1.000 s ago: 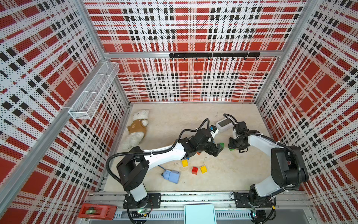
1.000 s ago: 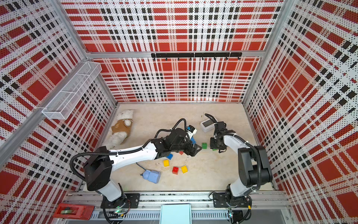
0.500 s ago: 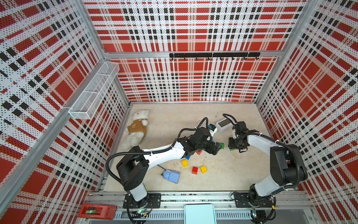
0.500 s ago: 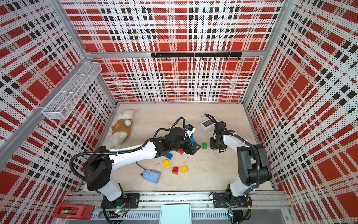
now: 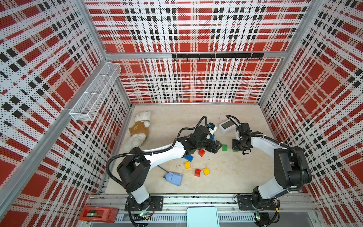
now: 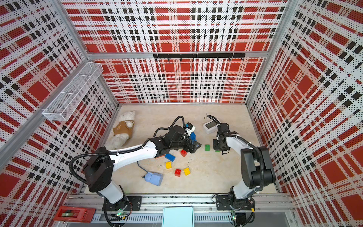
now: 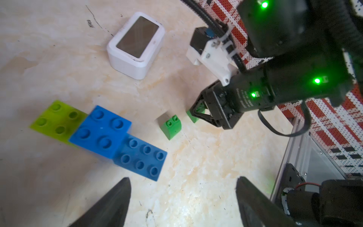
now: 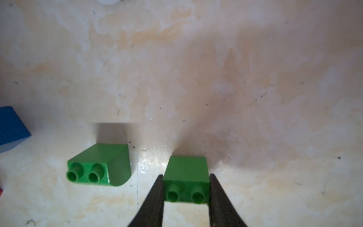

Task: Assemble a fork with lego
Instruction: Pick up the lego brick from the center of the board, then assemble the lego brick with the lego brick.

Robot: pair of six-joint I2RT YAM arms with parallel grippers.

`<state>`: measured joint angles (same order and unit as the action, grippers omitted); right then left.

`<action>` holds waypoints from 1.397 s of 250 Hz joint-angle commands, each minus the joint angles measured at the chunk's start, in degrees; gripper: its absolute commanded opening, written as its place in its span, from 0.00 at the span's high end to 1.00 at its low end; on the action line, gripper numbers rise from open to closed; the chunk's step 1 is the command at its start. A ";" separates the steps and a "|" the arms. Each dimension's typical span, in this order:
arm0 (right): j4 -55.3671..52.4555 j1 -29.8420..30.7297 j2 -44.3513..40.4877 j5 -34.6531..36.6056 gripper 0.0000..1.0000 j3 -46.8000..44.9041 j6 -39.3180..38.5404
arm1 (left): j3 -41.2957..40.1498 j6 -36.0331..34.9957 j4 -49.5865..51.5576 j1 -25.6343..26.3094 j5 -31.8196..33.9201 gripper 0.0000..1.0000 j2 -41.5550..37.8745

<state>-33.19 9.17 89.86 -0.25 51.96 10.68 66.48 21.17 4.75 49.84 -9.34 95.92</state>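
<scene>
On the pale desk (image 8: 255,78), with your right claw (image 8: 186,176) clenched on a small green plastic brick (image 8: 186,167) and left claw (image 7: 183,178) released, lift straight, clearing its green twin (image 8: 98,165).

We reach our left arm (image 5: 167,152) low and forward, left gripper (image 7: 183,179) spread wide with nothing between its fingers. Our right arm (image 5: 265,143) bends inward, wrist tipped down, right gripper (image 8: 186,176) closed on a green brick (image 8: 186,167), one finger against each side, studs toward the wrist, ahead of the left's fingertips.
</scene>
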 commanded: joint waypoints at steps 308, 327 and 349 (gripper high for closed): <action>9.02 23.53 -22.23 -1.23 0.91 1.69 -4.44 | 9.87 -0.12 0.47 -14.36 -21.64 0.43 7.40; 8.15 23.51 -21.68 -1.52 0.92 2.61 -4.70 | 11.96 -1.42 2.77 -14.04 -22.37 0.46 9.01; 7.73 23.39 -21.66 -0.95 0.93 3.22 -4.29 | 13.28 -2.67 4.53 -13.93 -23.02 0.49 10.05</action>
<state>-26.02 32.60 68.03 -1.26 53.19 8.03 77.32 21.74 4.64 35.53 -29.41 104.62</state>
